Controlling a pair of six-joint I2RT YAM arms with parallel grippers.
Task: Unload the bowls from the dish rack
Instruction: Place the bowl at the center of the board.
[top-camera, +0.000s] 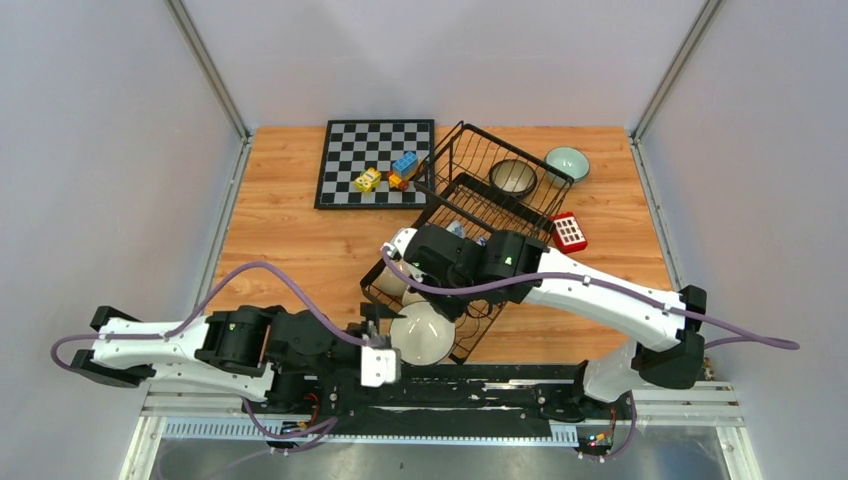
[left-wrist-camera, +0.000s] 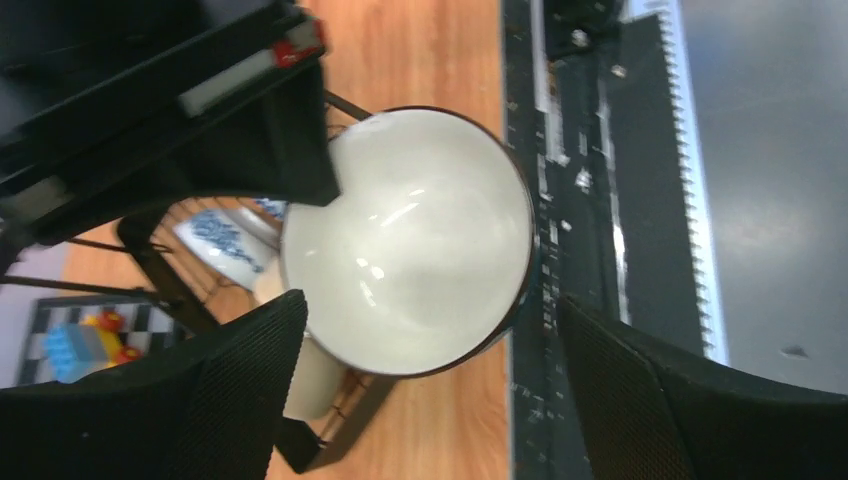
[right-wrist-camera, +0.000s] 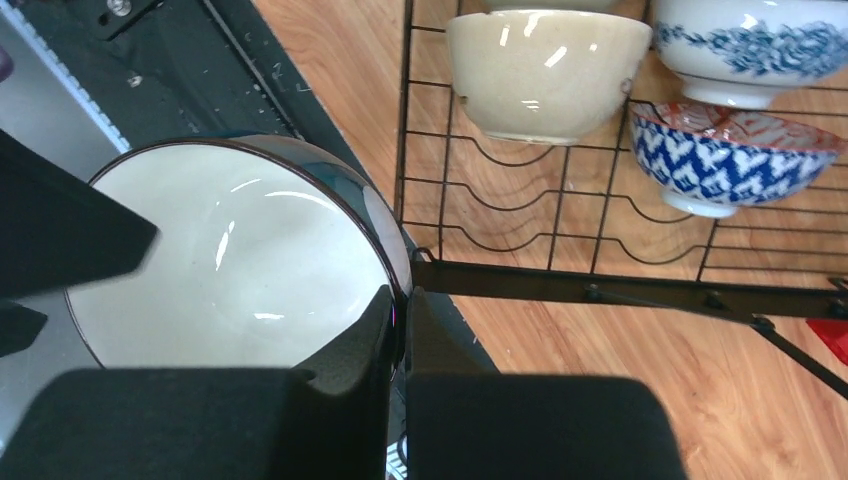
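A bowl (top-camera: 422, 333) with a white inside and a dark teal outside hangs over the table's near edge, just off the near end of the black wire dish rack (top-camera: 470, 200). My right gripper (right-wrist-camera: 400, 310) is shut on this bowl's rim (right-wrist-camera: 385, 235), one finger inside and one outside. My left gripper (left-wrist-camera: 428, 310) stands open with its fingers wide on either side of the same bowl (left-wrist-camera: 420, 240). In the rack lie a beige bowl (right-wrist-camera: 545, 70), a blue-flowered bowl (right-wrist-camera: 755, 50), a blue-and-white patterned bowl (right-wrist-camera: 720, 160) and a dark speckled bowl (top-camera: 512, 177).
A pale mint bowl (top-camera: 567, 162) sits on the wood beyond the rack's far right. A chessboard (top-camera: 375, 163) with toy blocks (top-camera: 390, 172) lies at the back left. A red keypad-like item (top-camera: 569, 232) lies right of the rack. The black base rail (top-camera: 480, 385) runs along the near edge.
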